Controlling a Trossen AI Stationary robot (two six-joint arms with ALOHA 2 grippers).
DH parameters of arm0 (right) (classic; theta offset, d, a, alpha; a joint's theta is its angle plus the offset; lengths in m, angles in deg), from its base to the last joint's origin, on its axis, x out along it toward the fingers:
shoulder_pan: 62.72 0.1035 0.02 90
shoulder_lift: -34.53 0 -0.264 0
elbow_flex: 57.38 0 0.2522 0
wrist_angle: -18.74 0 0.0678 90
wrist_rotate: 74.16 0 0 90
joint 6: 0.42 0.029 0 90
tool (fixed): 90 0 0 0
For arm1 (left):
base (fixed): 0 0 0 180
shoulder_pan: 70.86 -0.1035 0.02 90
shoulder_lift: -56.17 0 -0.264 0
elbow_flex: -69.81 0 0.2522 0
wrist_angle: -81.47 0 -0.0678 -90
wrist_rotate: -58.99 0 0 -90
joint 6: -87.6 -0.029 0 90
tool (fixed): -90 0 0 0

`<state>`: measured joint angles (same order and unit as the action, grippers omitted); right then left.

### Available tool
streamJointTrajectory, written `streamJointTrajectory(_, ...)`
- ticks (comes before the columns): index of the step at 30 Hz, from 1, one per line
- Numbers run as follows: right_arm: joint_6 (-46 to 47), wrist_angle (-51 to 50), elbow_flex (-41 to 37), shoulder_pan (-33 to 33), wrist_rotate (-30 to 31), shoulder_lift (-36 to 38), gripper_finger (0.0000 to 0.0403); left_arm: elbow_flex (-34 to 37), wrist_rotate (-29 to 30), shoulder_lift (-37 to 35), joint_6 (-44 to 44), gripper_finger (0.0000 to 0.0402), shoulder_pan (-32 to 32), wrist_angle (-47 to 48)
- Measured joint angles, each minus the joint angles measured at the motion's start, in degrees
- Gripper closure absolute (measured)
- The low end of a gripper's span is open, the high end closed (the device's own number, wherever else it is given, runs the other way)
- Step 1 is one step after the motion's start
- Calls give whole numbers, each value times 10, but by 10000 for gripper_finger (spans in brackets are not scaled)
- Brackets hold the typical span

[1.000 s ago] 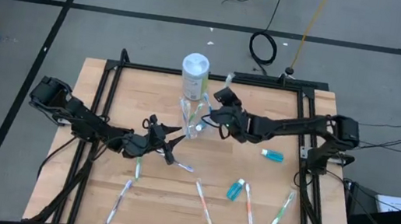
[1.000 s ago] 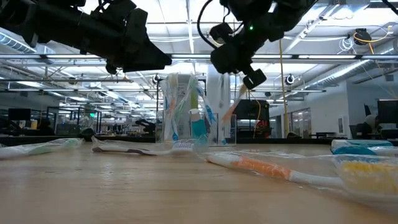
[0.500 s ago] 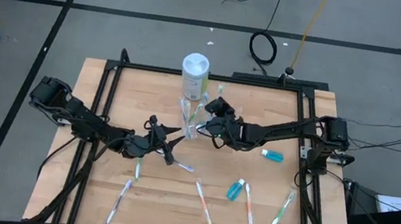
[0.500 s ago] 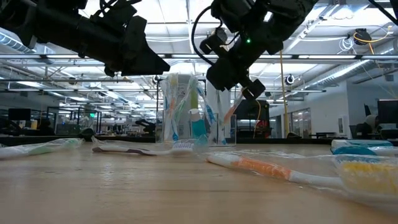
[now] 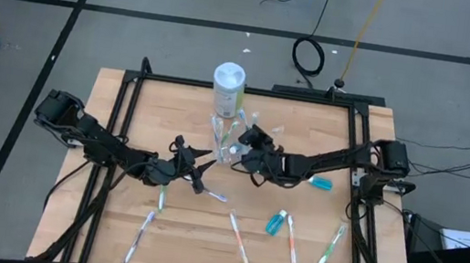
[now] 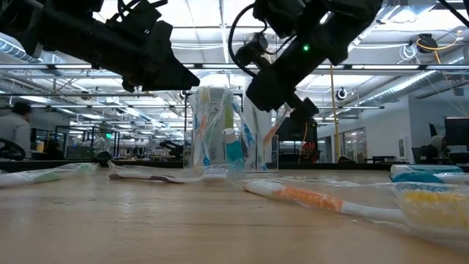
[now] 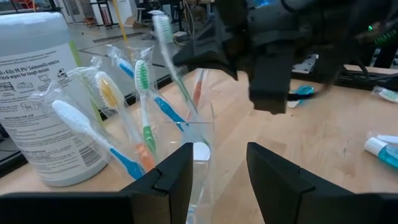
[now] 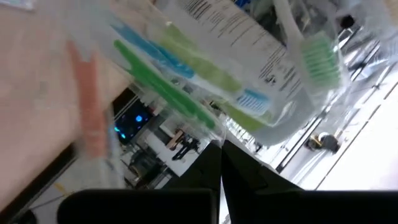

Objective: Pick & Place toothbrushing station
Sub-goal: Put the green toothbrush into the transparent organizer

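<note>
The clear cup stands upright on the table in front of the white canister, with several wrapped toothbrushes and a teal tube standing in it. My right gripper hangs just over the cup's right side, shut on another wrapped toothbrush. That brush's bristle head points up and its green lower end reaches down into the cup. My left gripper stands open and level at the cup's near-left side, its fingers just short of the cup and holding nothing. My right gripper pinches the toothbrush's handle partway along, between its two shut fingers, which come in almost level from the table's right and lie across the brush. The brush stands steeply, head up, with its green lower end inside the cup's mouth.
Loose toothbrushes lie on the near half of the table. Two teal toothpaste tubes lie at the right. A black frame borders the wooden top.
My right gripper, still shut on the toothbrush, has gone down and toward the table's near-left, onto the cup. The brush has come down with it, and its green end has sunk deeper into the cup.
</note>
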<state>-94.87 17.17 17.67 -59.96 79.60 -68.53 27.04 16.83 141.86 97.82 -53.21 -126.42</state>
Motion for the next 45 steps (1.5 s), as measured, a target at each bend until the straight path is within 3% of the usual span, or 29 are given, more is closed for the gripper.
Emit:
streamJointTrajectory(4,62,0,-32,14,5,0,403,0,0,0,0,247,0,5)
streamJointTrajectory(10,73,5,-75,23,-12,1,402,0,2,0,3,247,0,8)
streamJointTrajectory(13,111,52,-86,23,-25,0,392,0,2,0,11,247,0,9)
streamJointTrajectory(20,114,183,-90,27,-30,0,333,0,1,0,30,247,0,12)
streamJointTrajectory(25,120,201,-90,26,28,0,279,0,1,0,46,247,0,12)
streamJointTrajectory(28,183,201,-90,31,80,0,253,0,1,0,53,247,0,12)
streamJointTrajectory(32,306,201,-90,43,96,0,231,0,1,0,54,247,0,12)
streamJointTrajectory(41,492,117,-90,52,10,0,228,0,-35,0,81,247,0,12)
streamJointTrajectory(45,554,70,-90,52,2,0,228,0,-48,0,83,247,0,12)
